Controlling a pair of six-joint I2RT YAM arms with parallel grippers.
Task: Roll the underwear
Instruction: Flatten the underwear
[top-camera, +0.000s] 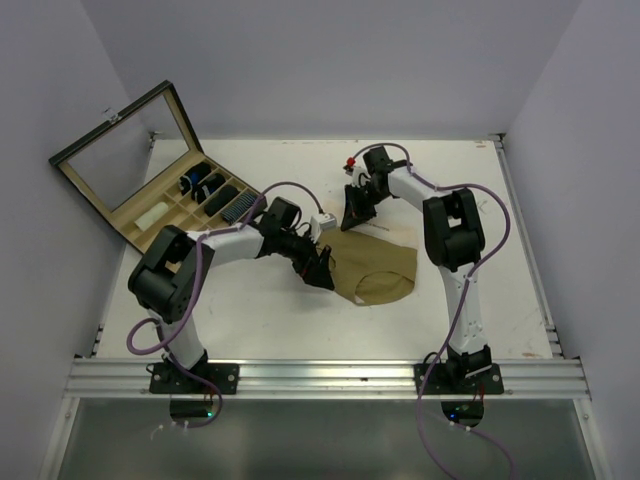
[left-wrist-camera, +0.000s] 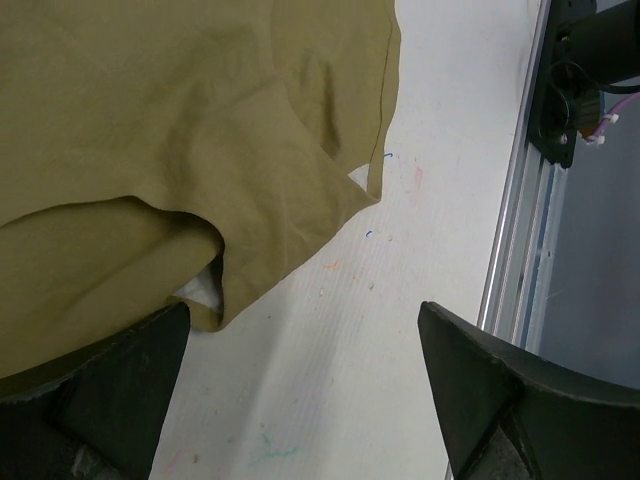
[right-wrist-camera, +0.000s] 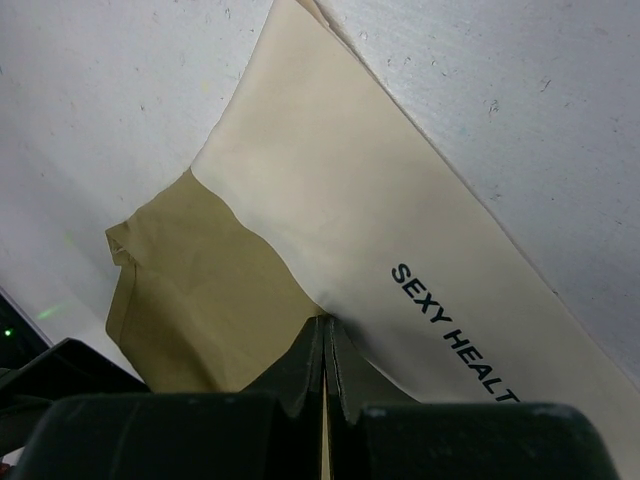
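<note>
Olive-tan fabric underwear (top-camera: 378, 268) with a cream printed waistband (right-wrist-camera: 400, 200): flat, unrolled, centre of the white table (top-camera: 260, 320). Left gripper (top-camera: 322, 272) gaping at its left edge; right gripper (top-camera: 356, 212) closed at the waistband, grip uncertain. Step judged: starting the roll; next, the left jaws must catch that edge.

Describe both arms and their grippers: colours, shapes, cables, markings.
The left arm and the right arm each have white links between bulky black joint housings and stand on black bases. A purple cable loops along each arm. The left gripper and the right gripper have dark, matte, wedge-shaped fingers. No markings show.
</note>
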